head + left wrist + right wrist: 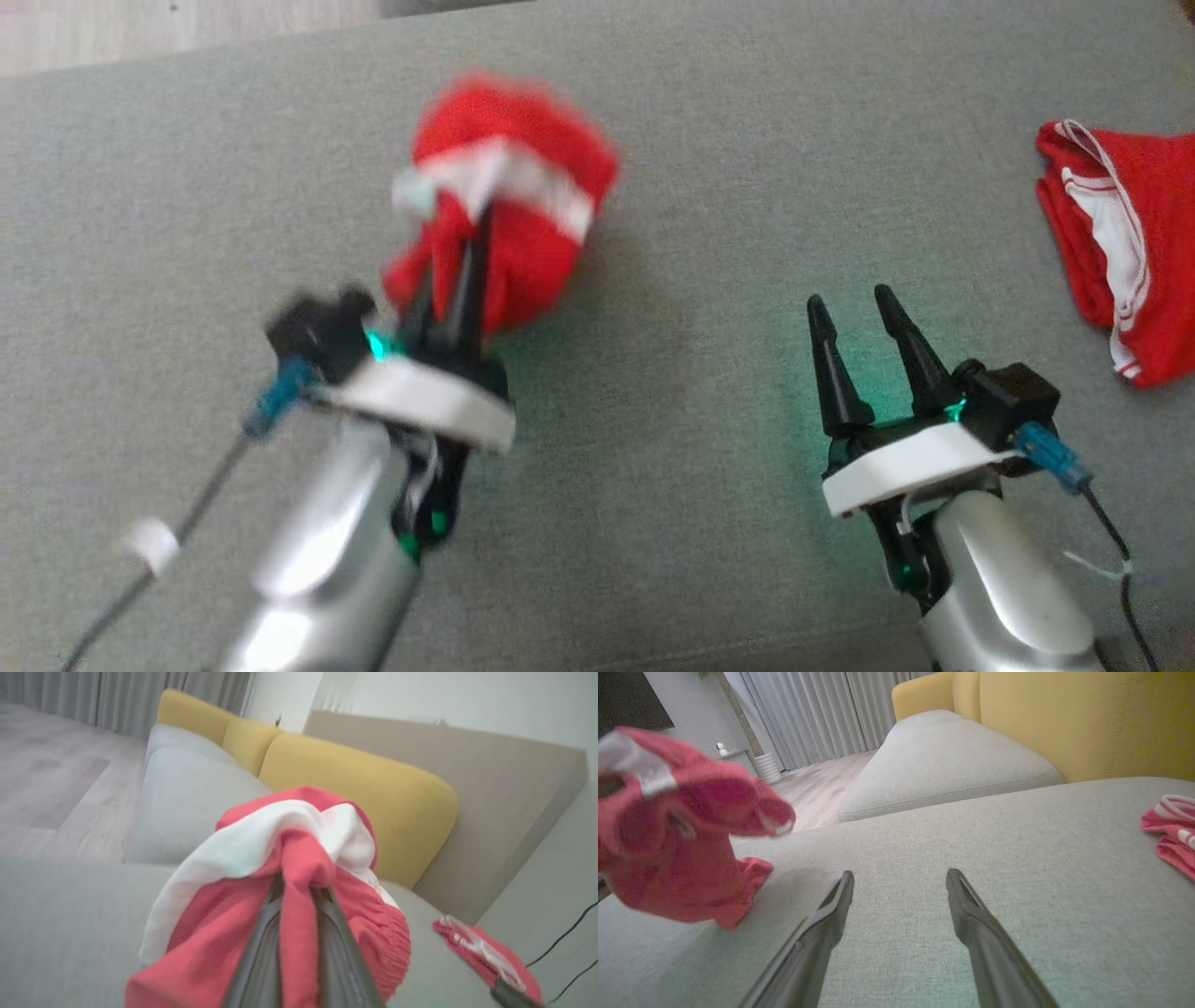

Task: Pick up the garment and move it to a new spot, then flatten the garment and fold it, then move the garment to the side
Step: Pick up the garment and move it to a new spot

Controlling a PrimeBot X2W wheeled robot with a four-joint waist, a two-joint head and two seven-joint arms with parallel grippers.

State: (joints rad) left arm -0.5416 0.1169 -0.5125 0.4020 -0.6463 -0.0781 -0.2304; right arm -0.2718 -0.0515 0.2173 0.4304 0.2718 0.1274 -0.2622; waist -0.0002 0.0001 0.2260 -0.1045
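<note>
The left pincer (453, 280) is clamped on the bunched red garment (513, 168) just over the grey cushion (691, 467) while the right pincer (851, 303) stands apart and empty; this looks like the moving step, and the next move calls for setting the garment down and spreading it.

Grey sofa seat (653, 560) w/ red-white cloth (1120, 243) lying folded at far right. Yellow back cushions (364, 793) behind, beige panel (467, 788) beside them. Grey curtains (822, 714), wood floor (46, 774) far left.
</note>
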